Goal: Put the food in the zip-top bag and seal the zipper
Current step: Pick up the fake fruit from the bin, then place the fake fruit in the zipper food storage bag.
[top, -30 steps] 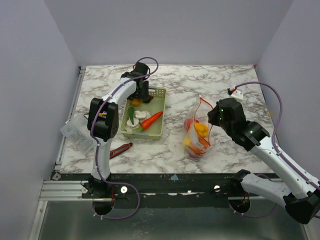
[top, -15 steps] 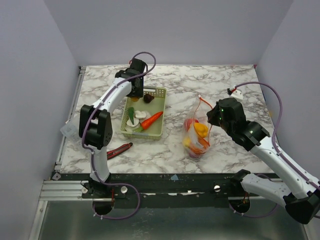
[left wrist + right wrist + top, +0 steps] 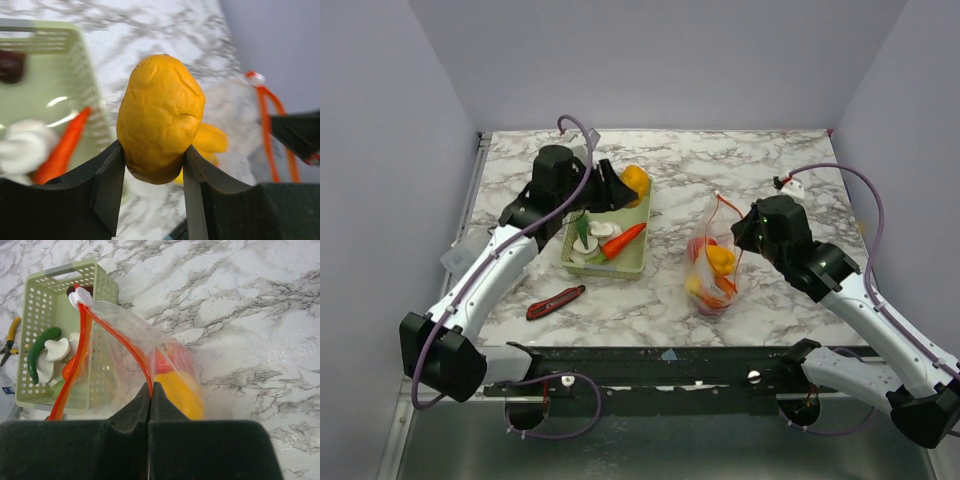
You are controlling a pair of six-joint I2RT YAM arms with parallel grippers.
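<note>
My left gripper (image 3: 625, 187) is shut on a yellow-orange toy fruit (image 3: 160, 117), held in the air above the far right corner of the green basket (image 3: 638, 262). The fruit also shows in the top view (image 3: 636, 180). The clear zip-top bag (image 3: 713, 262) stands at mid table with yellow and red food (image 3: 180, 390) inside. Its orange-red zipper (image 3: 125, 347) is open in a loop. My right gripper (image 3: 150, 389) is shut on one side of the zipper, holding the mouth up. A carrot (image 3: 623, 240), a green chilli (image 3: 39, 351) and white pieces remain in the basket.
A red-and-black utility knife (image 3: 556, 300) lies on the marble in front of the basket. A clear plastic item (image 3: 470, 262) sits at the left table edge. Yellow-handled pliers (image 3: 9, 337) lie left of the basket. A small dark food piece (image 3: 11, 66) is in the basket's far corner.
My left arm has swung back and lifted the yellow-orange fruit out of the basket, turning it toward the bag. The right gripper and the bag have stayed put.
</note>
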